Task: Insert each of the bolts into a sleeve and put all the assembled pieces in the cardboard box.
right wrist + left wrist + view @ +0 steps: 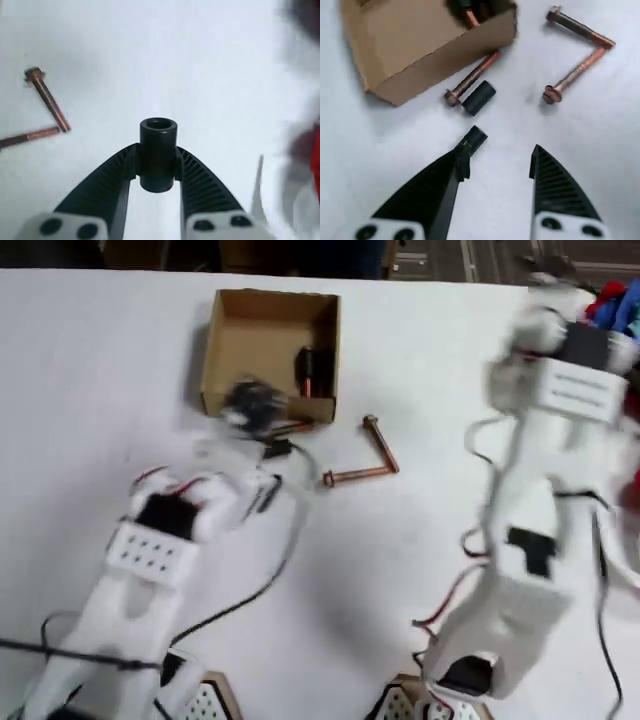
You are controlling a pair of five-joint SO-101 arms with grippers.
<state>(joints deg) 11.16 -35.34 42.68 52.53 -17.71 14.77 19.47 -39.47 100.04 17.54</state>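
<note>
The left gripper hangs open over the bare white table, with a short black cylindrical sleeve right at one fingertip. Past it, a second black sleeve lies beside a copper-coloured flanged bolt that rests along the outer wall of the brown cardboard box. An assembled bolt-and-sleeve piece lies inside the box. A farther copper bolt and a nearer copper bolt meet tip to tip, with open table around them. The right gripper clamps an upright black sleeve.
</note>
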